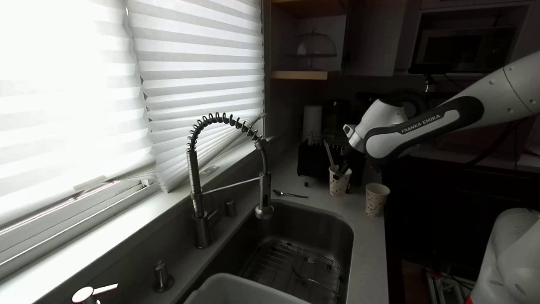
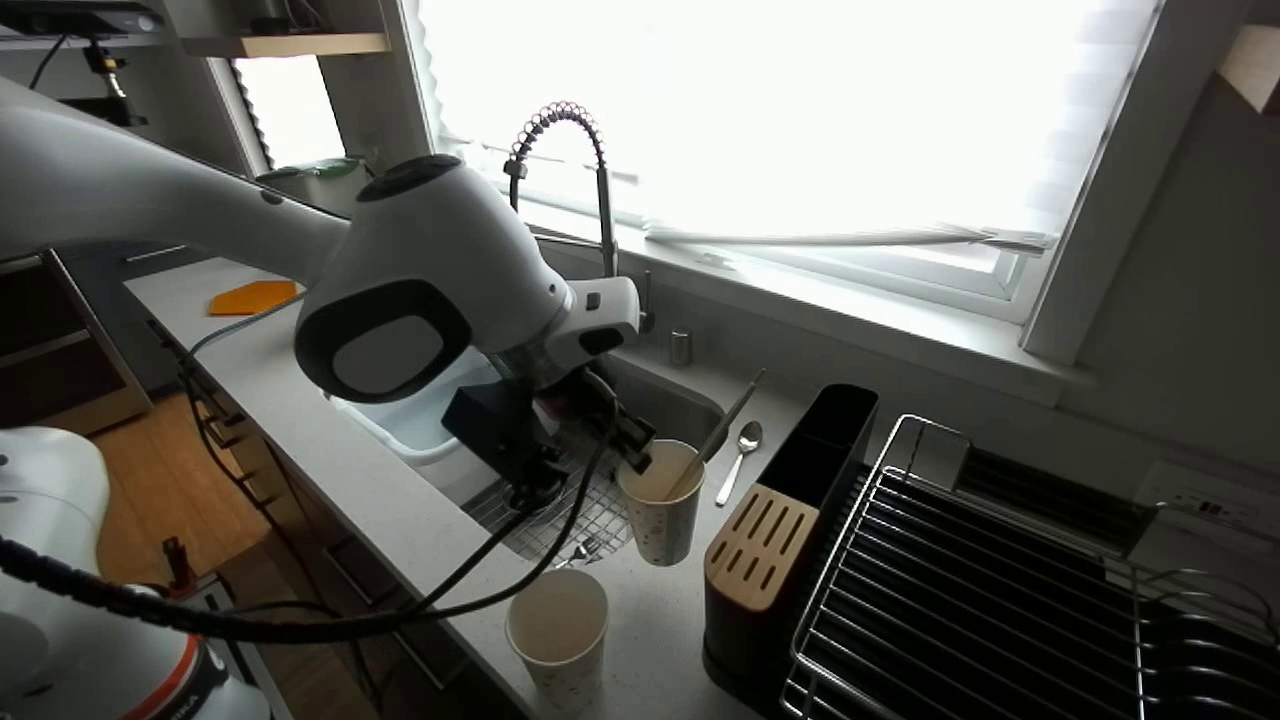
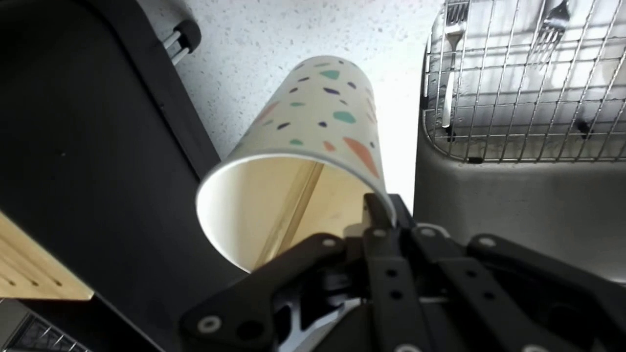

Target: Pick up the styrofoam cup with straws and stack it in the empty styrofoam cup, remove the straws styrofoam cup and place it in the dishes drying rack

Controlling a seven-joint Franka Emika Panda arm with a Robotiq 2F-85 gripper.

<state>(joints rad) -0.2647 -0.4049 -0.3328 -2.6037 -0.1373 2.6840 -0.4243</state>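
Terrazzo flecks on cream, among black and silver.

Finely peppered grey on white across the surface point(image 3: 244, 44). Scattered in teal, navy and orange over the cream wall of the cup with straws point(image 3: 313, 115); pale tan on the straws point(image 3: 294, 210); plain black on the tool point(image 3: 390, 215). Flecked darker on off-white over the empty cup point(image 1: 374, 203) by the surface's front edge. Silver on the spoon point(image 2: 737, 467) and, wired over black, on the drying rack point(image 2: 985, 610). Light brown on the slotted lid point(image 2: 760, 545) of the black holder point(image 2: 735, 640). Solid orange, in an exterior view, on the flat piece point(image 2: 250, 297) near the surface's far corner.
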